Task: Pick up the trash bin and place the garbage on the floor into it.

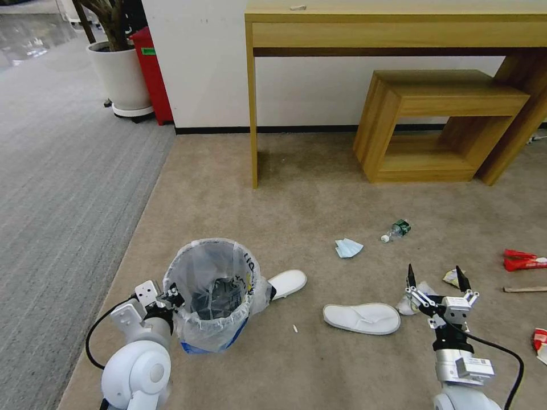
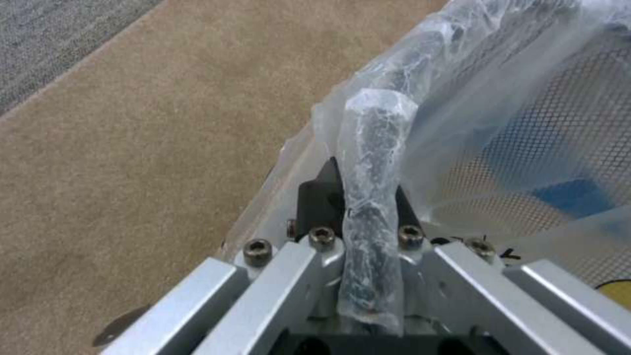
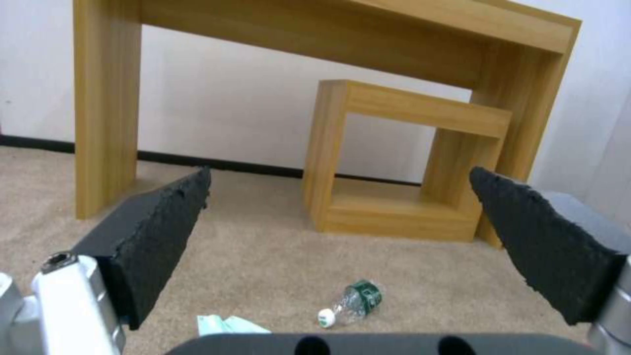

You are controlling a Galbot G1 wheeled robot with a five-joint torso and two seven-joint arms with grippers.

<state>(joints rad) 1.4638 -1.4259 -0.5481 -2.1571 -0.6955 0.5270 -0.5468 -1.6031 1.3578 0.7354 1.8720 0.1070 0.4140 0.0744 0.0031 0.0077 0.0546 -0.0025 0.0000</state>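
Between the trash bin (image 1: 213, 293) and the right gripper (image 1: 436, 279) the floor (image 1: 319, 193) is mostly open; two white slippers lie there. Ahead, the face mask (image 1: 348, 247) and the bottle (image 1: 397, 230) have free carpet around. The desk (image 1: 393, 28) and stool (image 1: 439, 122) block the far side.

The head view looks down and forward over the floor (image 1: 319, 199). The left wrist view sits very close to the trash bin (image 2: 374, 148) rim. The right wrist view faces low toward the bottle (image 3: 358, 301), shared with the head view.
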